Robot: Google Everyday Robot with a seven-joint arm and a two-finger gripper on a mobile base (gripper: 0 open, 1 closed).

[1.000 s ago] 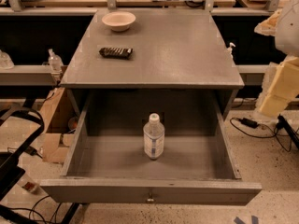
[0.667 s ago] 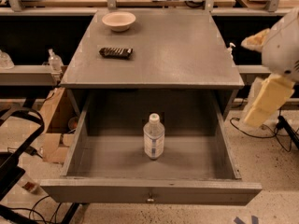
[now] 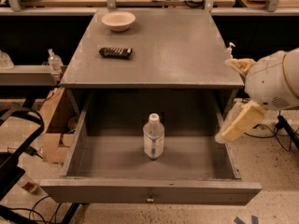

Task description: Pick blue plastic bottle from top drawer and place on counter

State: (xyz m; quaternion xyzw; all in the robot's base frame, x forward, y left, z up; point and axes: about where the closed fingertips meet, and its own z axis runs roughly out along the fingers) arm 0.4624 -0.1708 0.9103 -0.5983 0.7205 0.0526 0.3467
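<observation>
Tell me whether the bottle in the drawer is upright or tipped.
Upright: the bottle stands cap-up on the drawer floor; the gripper hovers right of the drawer.

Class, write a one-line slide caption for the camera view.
Open claw beside right wall of top drawer; blue plastic bottle stands upright inside; bowl and dark packet rest on counter.

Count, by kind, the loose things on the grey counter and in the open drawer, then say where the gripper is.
Bottles: 1, the blue plastic bottle, upright in the top drawer
Bowls: 1, the white bowl on the counter
Wrapped bars: 1, the dark wrapped bar on the counter
Total: 3
The gripper hangs open by the drawer's right wall, empty.
</observation>
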